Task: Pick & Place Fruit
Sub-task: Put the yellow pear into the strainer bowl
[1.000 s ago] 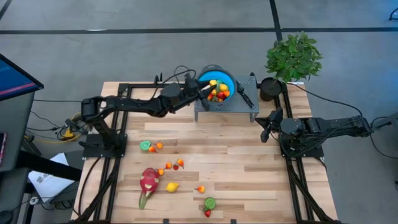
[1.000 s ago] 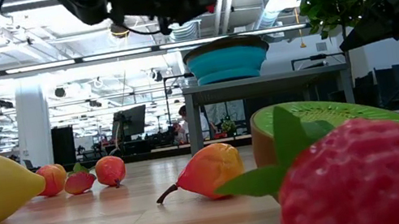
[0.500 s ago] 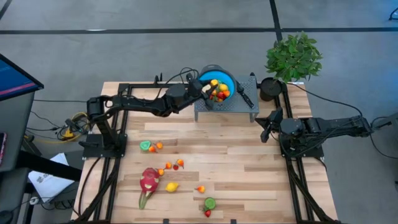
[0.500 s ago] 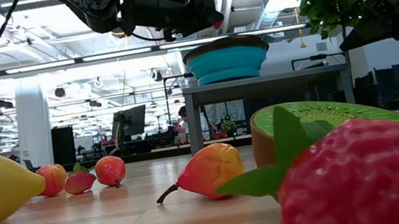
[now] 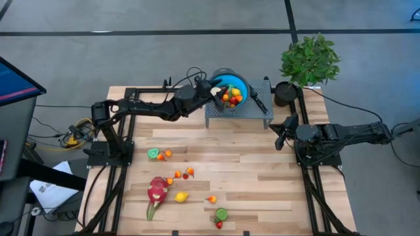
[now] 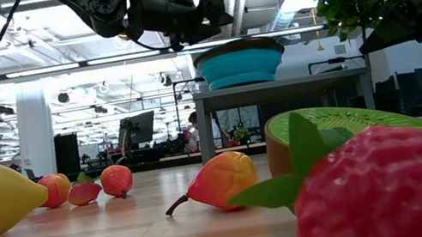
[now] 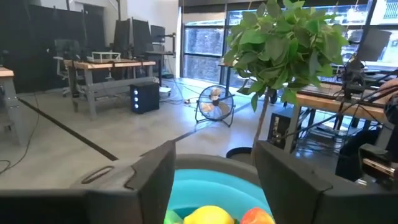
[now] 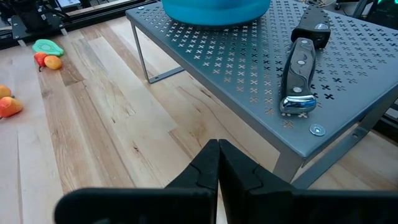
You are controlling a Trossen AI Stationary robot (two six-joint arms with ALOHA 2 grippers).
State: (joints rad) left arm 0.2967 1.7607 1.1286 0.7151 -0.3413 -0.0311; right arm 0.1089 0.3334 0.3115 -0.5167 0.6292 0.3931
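Note:
A blue bowl (image 5: 240,81) stands on a grey perforated stand (image 5: 239,113) at the table's far side and holds several small fruits (image 5: 231,97). My left gripper (image 5: 218,92) hovers level at the bowl's left rim. It is open, with nothing between its fingers (image 7: 214,158); a yellow fruit (image 7: 204,215) and a red one (image 7: 256,216) lie in the bowl just beyond them. More fruit lies on the near left of the table: a pink dragon fruit (image 5: 157,190), a lemon (image 5: 182,196), a kiwi half (image 5: 153,153). My right gripper (image 8: 217,148) waits shut at the right, above the boards.
A black-handled knife (image 8: 300,65) lies on the stand to the right of the bowl. A potted plant (image 5: 310,59) stands at the far right corner. Another kiwi half (image 5: 221,214) and a strawberry (image 6: 393,187) lie near the front edge. Bare boards span the table's middle.
My left gripper has sunk a little toward the bowl's rim, and its fingers have spread wider apart in the low view. The right arm has kept still.

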